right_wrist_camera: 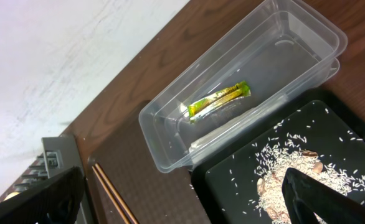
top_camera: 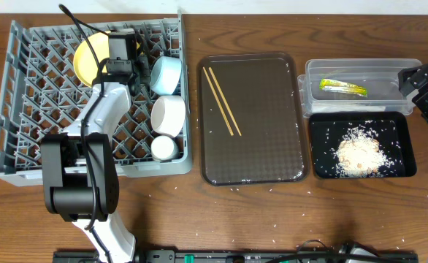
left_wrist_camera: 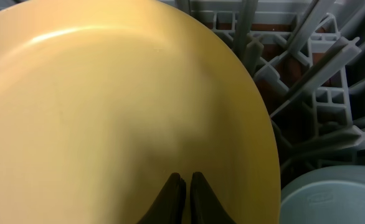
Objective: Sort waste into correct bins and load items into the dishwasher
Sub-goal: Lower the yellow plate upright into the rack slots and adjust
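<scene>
Overhead view: the grey dish rack (top_camera: 24,109) sits at the left of the table. The yellow plate (top_camera: 86,62) stands at its far side. The blue bowl (top_camera: 166,73), white bowl (top_camera: 168,115) and cup (top_camera: 163,148) are lined up along its right edge. The left gripper (left_wrist_camera: 184,190) is over the rack by the plate with its fingers pressed together and nothing between them. In the left wrist view the tips sit right at the plate's face; I cannot tell if they touch it.

The chopsticks (top_camera: 222,101) lie loose on the brown tray (top_camera: 272,161) in the middle and are not loaded yet. The wrapper (top_camera: 342,88) is in the clear tub (top_camera: 360,69) at far right. The rice pile (top_camera: 358,153) is in the black tray (top_camera: 323,164) just near of it. The right gripper (right_wrist_camera: 182,180) hangs beside the tub's right end, spread wide and holding nothing.

Risks:
- The plate looks held up only by the pegs, so a sideways nudge from the closed fingers as the arm lifts out could tip it flat or knock it into the blue bowl.
- The chopsticks are thin and lie flat on a textured tray, so a pinch could catch only one, or one could roll out of the grip.
- The right arm is close to the light tub and could shove it by swinging low.
- Stray grains lie on the table and the brown tray.
</scene>
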You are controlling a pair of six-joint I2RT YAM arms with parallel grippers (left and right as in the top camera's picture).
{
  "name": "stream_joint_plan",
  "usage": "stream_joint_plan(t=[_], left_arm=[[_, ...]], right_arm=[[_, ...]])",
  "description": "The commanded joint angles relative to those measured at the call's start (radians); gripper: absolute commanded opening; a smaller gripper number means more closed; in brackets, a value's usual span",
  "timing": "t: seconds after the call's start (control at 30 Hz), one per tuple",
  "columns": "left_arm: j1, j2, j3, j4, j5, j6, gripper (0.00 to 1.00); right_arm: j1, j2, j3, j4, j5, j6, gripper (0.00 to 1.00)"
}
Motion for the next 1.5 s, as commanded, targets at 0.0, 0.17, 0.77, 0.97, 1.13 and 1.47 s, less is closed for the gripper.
stream_joint_plan(t=[0.0, 0.17, 0.77, 0.97, 1.13, 1.47], left_arm=[[-0.002, -0.004, 0.006, -0.014, -0.009, -0.011, 0.07], [-0.002, -0.008, 0.006, -0.031, -0.087, 0.007, 0.07], [-0.002, -0.009, 0.006, -0.047, -0.531, 0.200, 0.07], [-0.002, -0.013, 0.006, -0.055, -0.528, 0.146, 0.08], [-0.027, -0.148, 0.006, -0.089, -0.100, 0.159, 0.08], [-0.035, -0.151, 0.006, -0.142, 0.367, 0.176, 0.08]], right_arm=[[-0.004, 0.002, 0.014, 0.000, -0.003, 0.003, 0.99], [-0.004, 0.002, 0.014, -0.001, -0.003, 0.003, 0.99], [-0.004, 0.002, 0.014, 0.000, -0.003, 0.003, 0.99], [-0.004, 0.002, 0.014, 0.000, -0.003, 0.003, 0.99], [-0.004, 0.002, 0.014, -0.001, -0.003, 0.003, 0.99], [-0.004, 0.002, 0.014, 0.000, -0.003, 0.003, 0.99]])
